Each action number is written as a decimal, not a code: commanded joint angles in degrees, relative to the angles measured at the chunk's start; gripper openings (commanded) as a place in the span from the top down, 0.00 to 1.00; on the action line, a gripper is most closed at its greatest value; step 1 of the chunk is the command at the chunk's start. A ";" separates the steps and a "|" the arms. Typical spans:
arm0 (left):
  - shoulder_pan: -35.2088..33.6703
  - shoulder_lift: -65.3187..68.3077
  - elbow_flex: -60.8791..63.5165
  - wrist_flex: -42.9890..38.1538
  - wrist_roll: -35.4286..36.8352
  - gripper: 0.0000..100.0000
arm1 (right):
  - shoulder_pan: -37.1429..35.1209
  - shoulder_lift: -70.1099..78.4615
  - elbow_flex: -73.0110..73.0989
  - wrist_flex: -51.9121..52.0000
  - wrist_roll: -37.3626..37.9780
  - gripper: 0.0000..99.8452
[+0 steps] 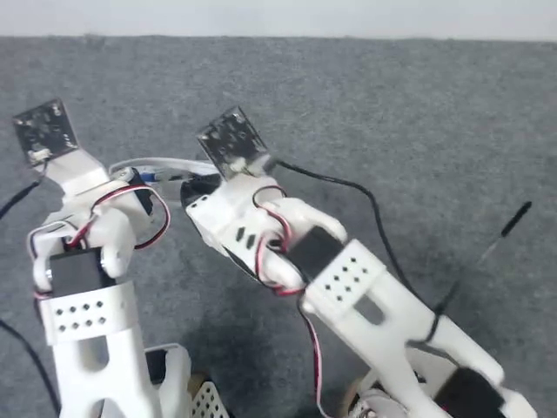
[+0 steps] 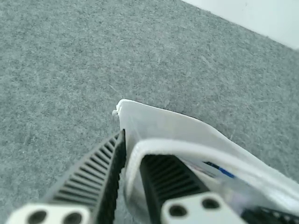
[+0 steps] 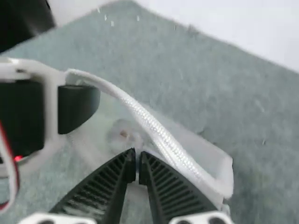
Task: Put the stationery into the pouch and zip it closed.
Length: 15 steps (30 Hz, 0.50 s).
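Where left claw (image 2: 133, 148) pinches, translucent white pouch (image 2: 177, 125)

The grey mat (image 1: 418, 113) is being lit evenly by soft, bright light. Faint shadows are being thrown on it beside the right arm (image 1: 374, 300). The pouch (image 2: 187, 135) and the wall (image 3: 233, 23) are being made glaring white.
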 commanded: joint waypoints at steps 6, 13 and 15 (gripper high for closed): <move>0.00 0.88 0.13 -0.70 -0.70 0.99 | 1.63 12.53 -13.89 14.29 -0.79 0.99; 0.00 0.88 0.13 -0.70 -0.70 0.99 | 2.68 3.91 -14.59 20.88 -0.62 0.99; 0.00 0.88 0.13 -0.70 -0.70 0.99 | 2.68 1.54 -12.66 20.88 -0.53 0.99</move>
